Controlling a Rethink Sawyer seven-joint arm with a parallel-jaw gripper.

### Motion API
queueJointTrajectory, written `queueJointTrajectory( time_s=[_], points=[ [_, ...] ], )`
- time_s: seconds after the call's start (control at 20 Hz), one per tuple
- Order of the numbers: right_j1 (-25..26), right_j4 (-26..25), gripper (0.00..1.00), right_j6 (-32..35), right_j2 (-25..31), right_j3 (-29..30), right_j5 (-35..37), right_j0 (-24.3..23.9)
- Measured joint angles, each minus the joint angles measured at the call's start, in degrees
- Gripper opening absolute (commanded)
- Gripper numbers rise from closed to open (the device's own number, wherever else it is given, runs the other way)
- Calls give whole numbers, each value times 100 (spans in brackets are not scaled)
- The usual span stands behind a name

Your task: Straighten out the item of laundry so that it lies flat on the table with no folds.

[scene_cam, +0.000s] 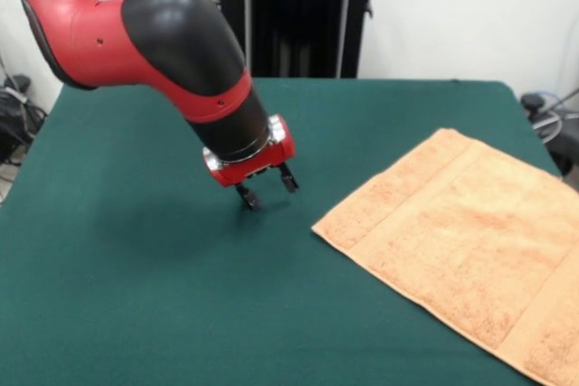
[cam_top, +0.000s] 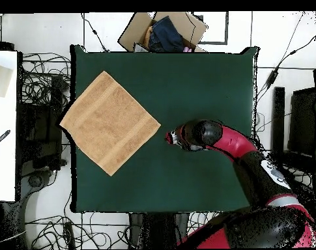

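The peach-orange towel (scene_cam: 468, 235) lies spread out and flat at the right side of the dark green table (scene_cam: 136, 250), turned like a diamond, with one corner past the table edge. In the overhead view the towel (cam_top: 108, 122) is at the left and its left corner hangs over the table (cam_top: 193, 84) edge. My gripper (scene_cam: 268, 187) hangs just above the cloth, a short way left of the towel's nearest corner, open and empty. In the overhead view the gripper (cam_top: 169, 137) is just right of the towel's right corner.
A cardboard box with dark cloth (cam_top: 163, 32) sits beyond the table's top edge in the overhead view. Cables (cam_top: 43, 78) lie on the floor around the table. The black pedestal (scene_cam: 294, 15) stands behind the far edge.
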Motion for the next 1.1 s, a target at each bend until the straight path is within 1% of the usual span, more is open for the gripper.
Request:
queueJointTrajectory(
  time_s=[0.4,1.1],
  points=[
    [25,4,100,0,76,23,-1,-67],
    [154,5,100,0,350,81,2,-371]
  ],
)
